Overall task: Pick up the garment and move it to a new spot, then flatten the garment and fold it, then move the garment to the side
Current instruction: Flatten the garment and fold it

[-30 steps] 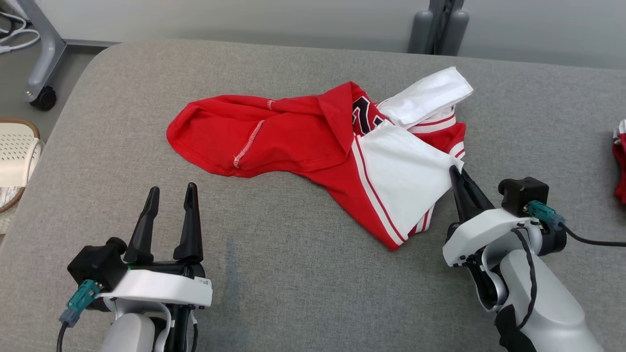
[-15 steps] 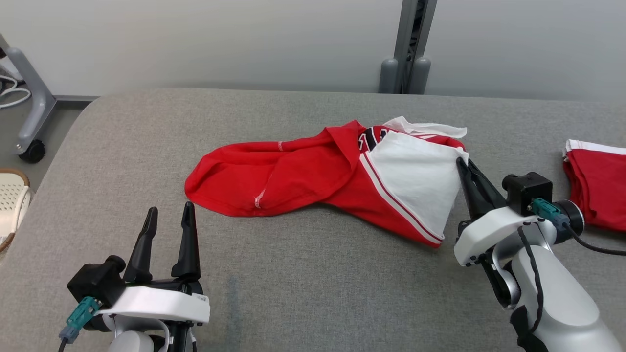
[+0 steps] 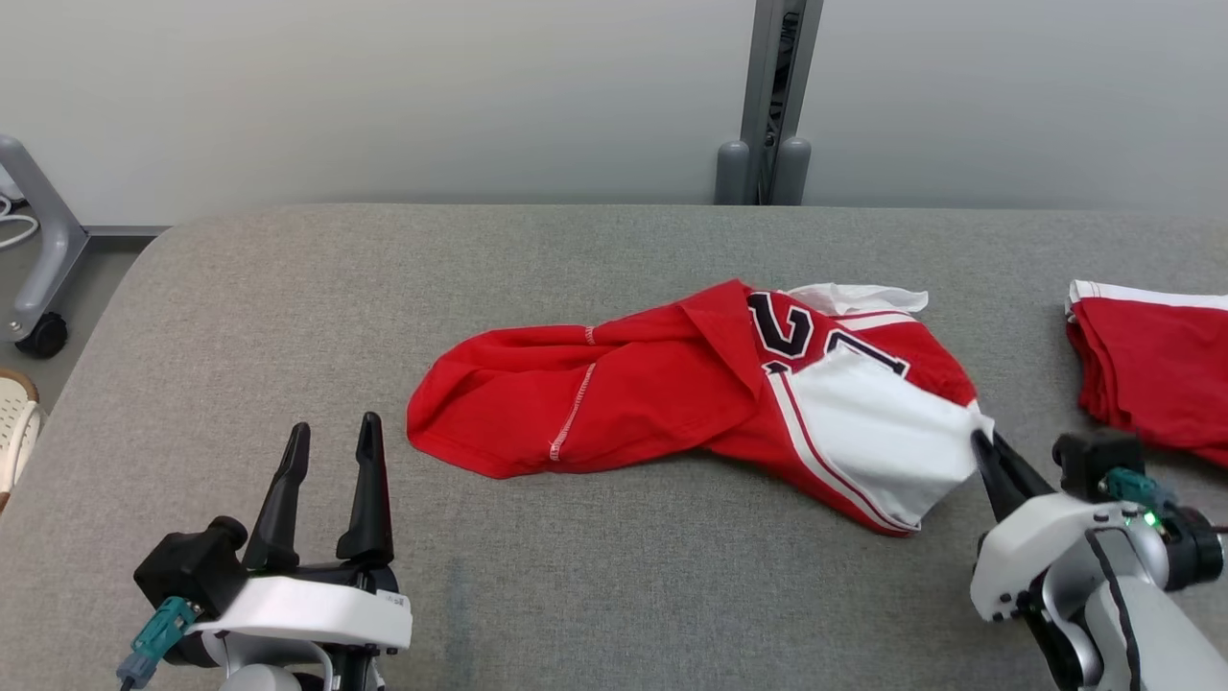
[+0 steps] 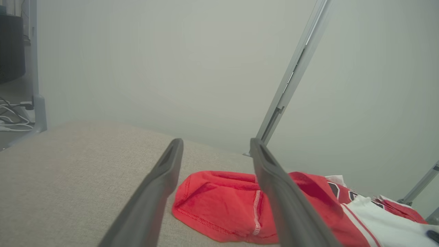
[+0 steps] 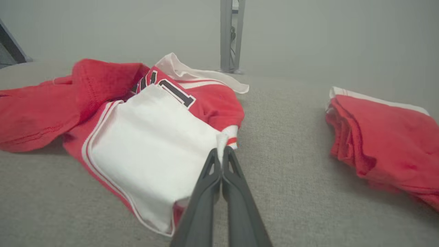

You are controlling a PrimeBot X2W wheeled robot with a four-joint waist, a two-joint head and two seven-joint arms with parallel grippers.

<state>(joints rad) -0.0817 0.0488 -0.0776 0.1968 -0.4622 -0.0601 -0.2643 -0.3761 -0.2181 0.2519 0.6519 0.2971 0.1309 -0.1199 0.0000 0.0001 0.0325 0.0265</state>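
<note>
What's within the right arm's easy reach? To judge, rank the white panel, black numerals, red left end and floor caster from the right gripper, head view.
From the right gripper:
1. white panel: pinched in it.
2. black numerals: up-left on the garment.
3. red left end: garment's far left.
4. floor caster: beyond the table's left edge.

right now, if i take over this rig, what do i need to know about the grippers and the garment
Right gripper: shut on the white corner at the right end of the garment.
Left gripper: open, holding nothing, apart from the garment, near its left end.
The garment lies crumpled on the grey padded table, number showing. A second red garment lies folded further right.
Done: grasp made.
Left: settle it in its spot, flatten, fold, move it aside.
</note>
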